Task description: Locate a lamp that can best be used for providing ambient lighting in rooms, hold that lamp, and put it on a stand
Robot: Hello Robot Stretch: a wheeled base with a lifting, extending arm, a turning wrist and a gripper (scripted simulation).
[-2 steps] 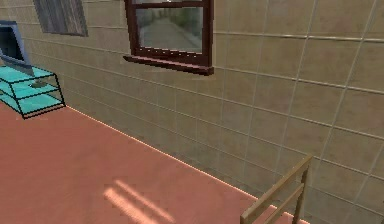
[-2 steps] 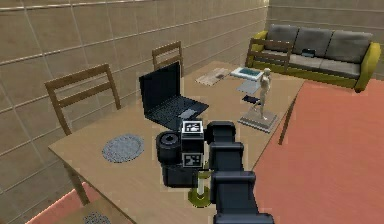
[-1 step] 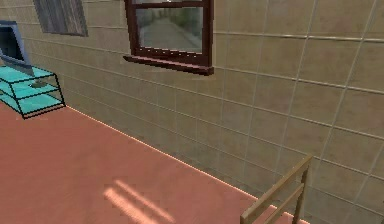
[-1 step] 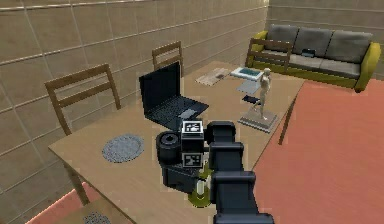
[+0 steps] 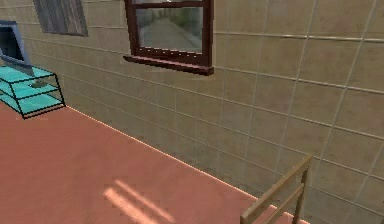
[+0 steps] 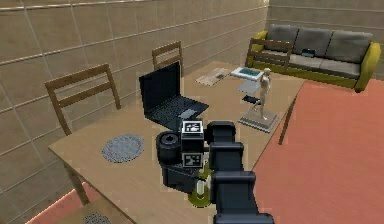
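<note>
Arm side view: gripper point(image 6: 168, 152) at table point(image 6: 108, 176), its load impossible to tell; pale upright figurine point(image 6: 262, 100) on tabletop at gripper's two o'clock, not lifted; grasp and set-down outstanding.

An open black laptop point(image 6: 168, 97) sits mid-surface point(image 6: 95, 168), with a round grey mat point(image 6: 122, 148) at its eight o'clock. Wooden chairs stand at its ten o'clock point(image 6: 84, 92) and twelve o'clock point(image 6: 168, 55), and a green sofa point(image 6: 312, 52) at two o'clock. A dark-framed window point(image 5: 170, 35) hangs at the forward view's twelve o'clock.
</note>
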